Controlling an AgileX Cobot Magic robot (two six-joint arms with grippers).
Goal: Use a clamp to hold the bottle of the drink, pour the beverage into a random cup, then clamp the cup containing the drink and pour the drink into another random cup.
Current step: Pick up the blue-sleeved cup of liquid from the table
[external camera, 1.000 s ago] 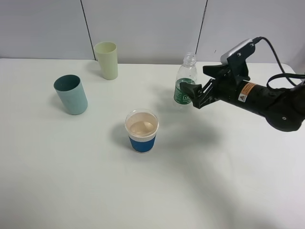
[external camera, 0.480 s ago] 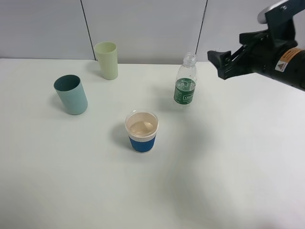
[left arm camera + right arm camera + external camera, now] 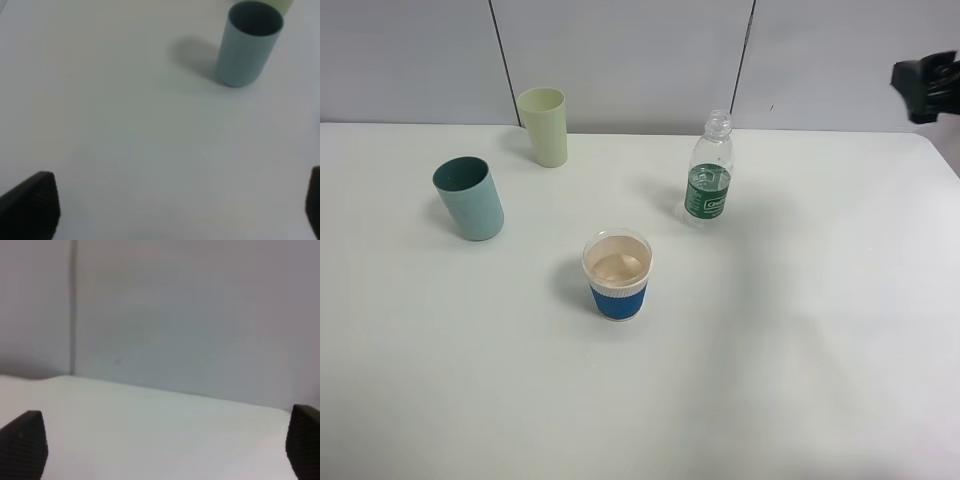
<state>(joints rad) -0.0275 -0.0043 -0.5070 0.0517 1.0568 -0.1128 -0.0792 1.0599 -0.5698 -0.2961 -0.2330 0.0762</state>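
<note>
The bottle of the drink [image 3: 709, 170] stands upright on the white table [image 3: 800, 340], uncapped, green label band facing front. The blue-sleeved paper cup [image 3: 618, 274] sits in front of it with light tan liquid inside. The teal tumbler [image 3: 469, 198] [image 3: 248, 43] stands at the left. My right gripper [image 3: 923, 87] is raised at the far right edge of the high view, well away from the bottle; in its wrist view its fingers [image 3: 22, 443] stand wide apart with nothing between them. My left gripper [image 3: 170, 205] is open over bare table, short of the teal tumbler.
A pale yellow-green tumbler [image 3: 544, 126] stands at the back left near the grey wall panels [image 3: 620, 55]. The table's right edge [image 3: 945, 165] runs near the right gripper.
The right gripper let go of the bottle, opened wide and pulled back up and to the right, nearly out of the high view. The bottle stays standing.
</note>
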